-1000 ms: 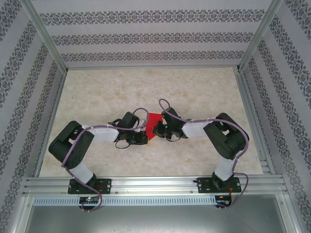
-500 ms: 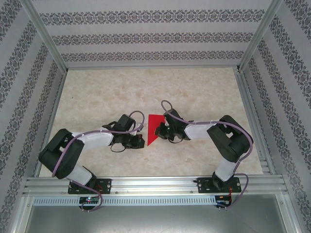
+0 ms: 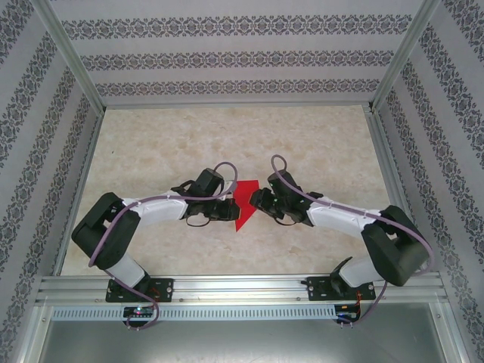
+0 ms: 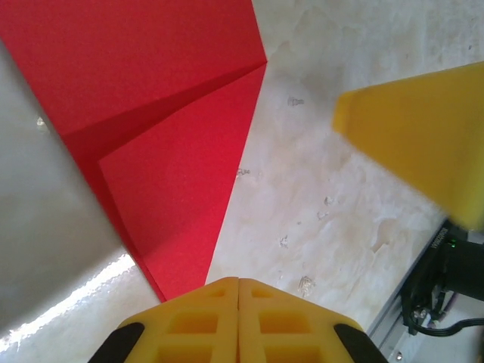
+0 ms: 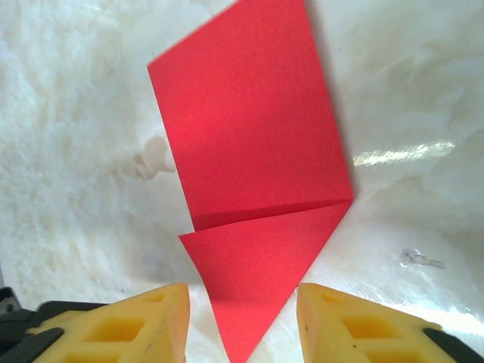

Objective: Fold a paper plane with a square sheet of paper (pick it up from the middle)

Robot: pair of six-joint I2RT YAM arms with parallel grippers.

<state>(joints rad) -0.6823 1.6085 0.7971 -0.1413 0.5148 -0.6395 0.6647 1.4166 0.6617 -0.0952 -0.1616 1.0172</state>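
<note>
The bright red sheet of thin paper (image 3: 243, 201), creased into a narrower shape with one sharp tip and a diagonal flap folded across it, lies flat on the pale marbled tabletop (image 3: 166, 151), directly between the two pincers. From above, its long axis runs from a broad end on the far side to the tip on the near side. The right pincer (image 5: 242, 296) is released, its yellow fingers standing apart. In its wrist view the paper's tip sits in the gap between them, and the rest of the sheet widens straight ahead, away from the pincer. Whether the fingers touch the paper I cannot tell. The left pincer (image 4: 238, 286) is clenched on nothing, with its pads pressed together. The paper lies ahead of it and toward the left of its wrist view, the tip ending just beside one finger. Both pincers are close, but the right one looks better placed, since the sheet's axis lines up with its opening. To reach the middle of the paper it would likely need to advance along that axis, while the left would first have to open and shift sideways.
</note>
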